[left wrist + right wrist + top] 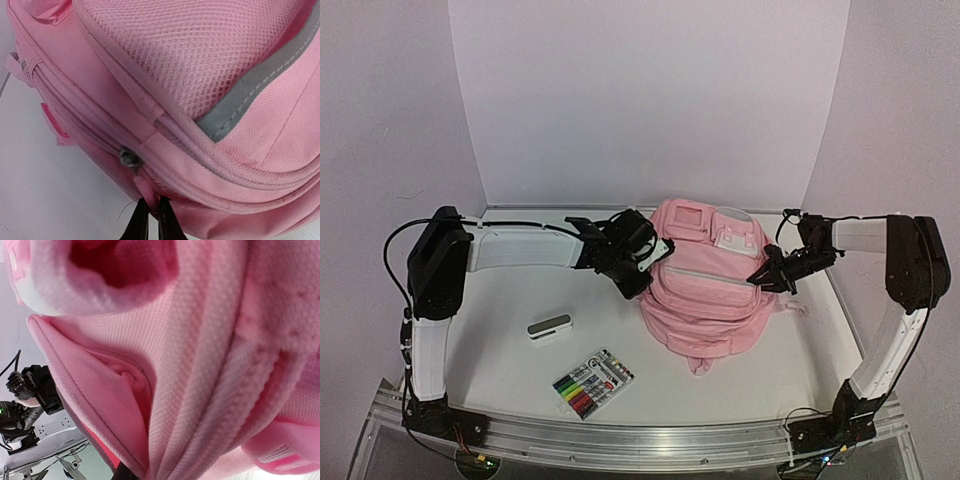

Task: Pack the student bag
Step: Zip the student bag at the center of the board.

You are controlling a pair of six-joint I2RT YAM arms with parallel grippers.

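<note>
Left gripper (152,206) clamped the pink zip tab (141,182) of the soft pink fabric backpack (710,295); right gripper's (767,277) hold unclear; flat coloured-marker pack (592,383) lay unpacked.

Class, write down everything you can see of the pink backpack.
The student bag is soft pink woven fabric. It lies front-up on the white table, top toward the near table edge, with a strap end poking out at its near edge. It has zipped front pockets, white patches near the bottom, a mesh panel and a grey strip. The left gripper pinches its zip pull. The right gripper touches the opposite side, its grip hidden.
</note>
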